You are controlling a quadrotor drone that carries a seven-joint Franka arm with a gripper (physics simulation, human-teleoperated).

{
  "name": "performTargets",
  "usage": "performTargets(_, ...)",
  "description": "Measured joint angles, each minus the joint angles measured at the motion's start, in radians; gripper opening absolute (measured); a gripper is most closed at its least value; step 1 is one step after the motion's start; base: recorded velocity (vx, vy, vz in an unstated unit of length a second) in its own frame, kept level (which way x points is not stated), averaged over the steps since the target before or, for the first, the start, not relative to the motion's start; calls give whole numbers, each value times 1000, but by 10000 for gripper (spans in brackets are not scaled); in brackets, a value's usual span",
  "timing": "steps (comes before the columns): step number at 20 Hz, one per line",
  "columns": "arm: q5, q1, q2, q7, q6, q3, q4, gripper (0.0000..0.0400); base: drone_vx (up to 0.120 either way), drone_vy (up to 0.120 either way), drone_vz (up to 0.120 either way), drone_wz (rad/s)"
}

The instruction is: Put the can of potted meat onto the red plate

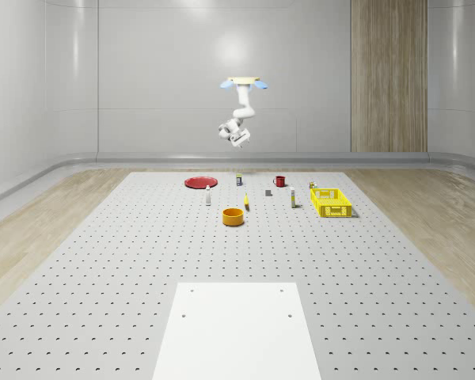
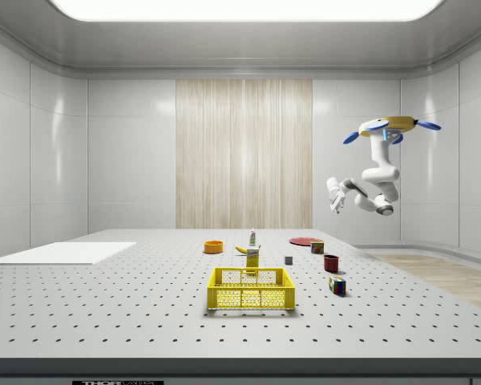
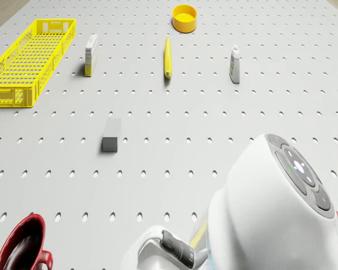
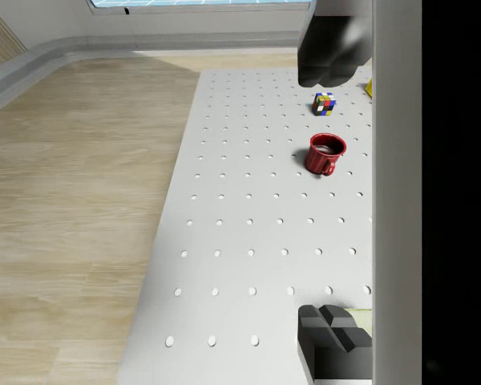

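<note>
The drone (image 1: 244, 81) hovers high over the far end of the tabletop (image 1: 103, 261). The end effector (image 1: 239, 139) hangs in the air, well above the objects. Its fingers (image 4: 329, 48) are spread wide and hold nothing. The can (image 1: 239, 180) stands on the tabletop, near the plate (image 1: 199, 182) but apart from it.

A yellow basket (image 3: 31, 59), banana (image 3: 167, 57), grey block (image 3: 111, 135) and red mug (image 3: 19, 246) sit on the table (image 3: 214, 112).
</note>
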Motion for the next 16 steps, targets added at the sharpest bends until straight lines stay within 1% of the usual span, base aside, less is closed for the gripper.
performTargets(2, -83, -92, -24, 63, -43, 50, -33, 400, 120, -120, -120, 0)
performTargets(4, -136, -166, -47, 111, -77, 88, -53, 400, 120, -120, -120, 0)
performTargets(7, -181, -245, -76, 164, -110, 126, -67, 400, 120, -120, -120, 0)
performTargets(9, -196, -282, -93, 188, -122, 144, -72, 400, 120, -100, -120, 0)
performTargets(12, -206, -321, -115, 214, -129, 163, -75, 400, 0, 0, -120, 0)
performTargets(16, -206, -353, -142, 237, -126, 181, -76, 400, 0, 0, -120, 0)
